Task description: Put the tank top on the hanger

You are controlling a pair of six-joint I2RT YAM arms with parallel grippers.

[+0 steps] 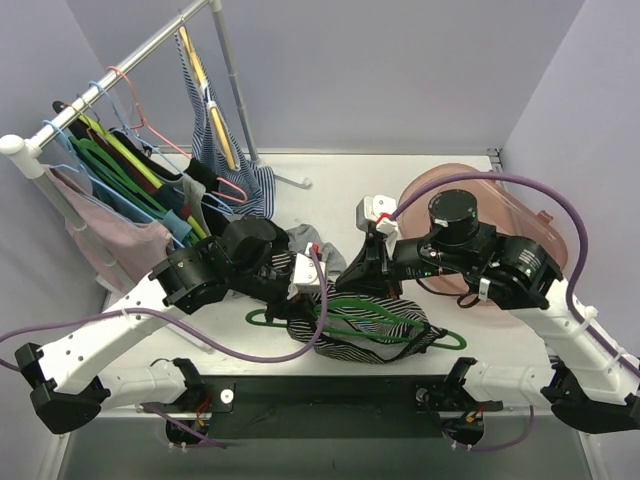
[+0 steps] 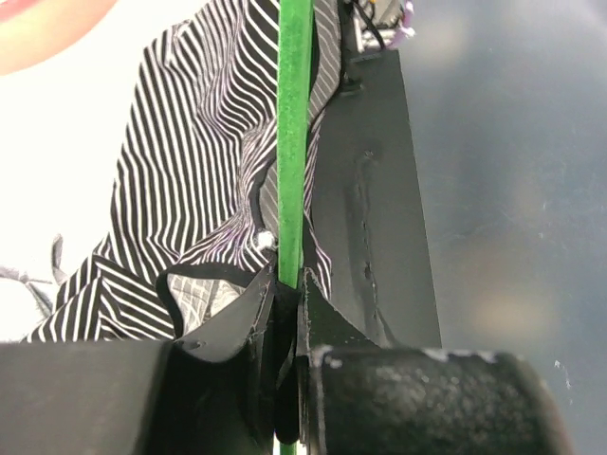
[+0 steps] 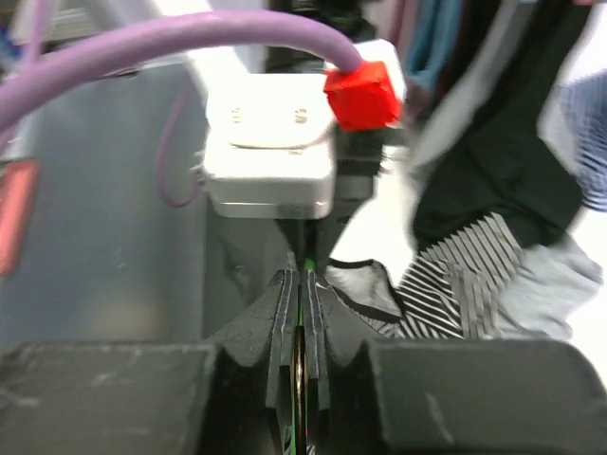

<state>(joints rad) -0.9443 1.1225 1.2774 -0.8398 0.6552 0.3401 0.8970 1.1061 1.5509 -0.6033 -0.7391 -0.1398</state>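
Top view: we find the top (image 1: 375,340) bunched in the air over the counter (image 1: 330,185) near its front edge, with the hanger (image 1: 395,322) held up inside it.

Left wrist: the left pincer (image 2: 289,289) is clamped on the hanger's bar, with striped cloth just beside it.

Right wrist: the right pincer (image 3: 302,303) is closed on a thin green edge, which we take for the hanger.

We judge the threading begun. We cannot tell whether either strap sits on a shoulder. Both hanger ends already stick out of the top.

The left gripper (image 2: 287,294) pinched the slim green hanger (image 2: 293,142), whose bar ran straight up the view. The striped tank top (image 2: 190,171) hung bunched on it above the white desk (image 2: 57,142).
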